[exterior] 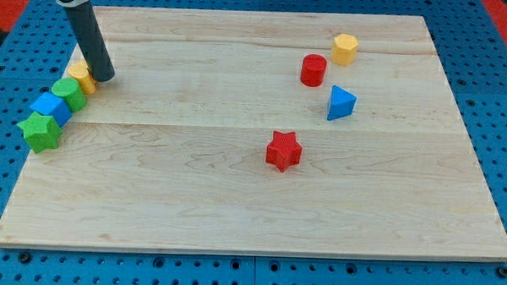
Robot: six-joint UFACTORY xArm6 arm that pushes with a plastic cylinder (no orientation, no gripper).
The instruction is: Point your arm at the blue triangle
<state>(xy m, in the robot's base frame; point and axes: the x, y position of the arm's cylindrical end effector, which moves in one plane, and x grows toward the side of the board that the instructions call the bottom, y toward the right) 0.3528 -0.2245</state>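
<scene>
The blue triangle (340,103) lies on the wooden board at the view's right, just below a red cylinder (313,70) and a yellow hexagon block (345,48). My tip (104,76) is at the view's upper left, far from the blue triangle. It touches or nearly touches a yellow block (81,77) that it partly hides. A red star (283,150) sits near the board's middle, left of and below the blue triangle.
At the left edge a row of blocks runs down from the yellow one: a green cylinder (69,94), a blue cube (50,108) and a green star (40,132). The board (234,209) lies on a blue pegboard surface.
</scene>
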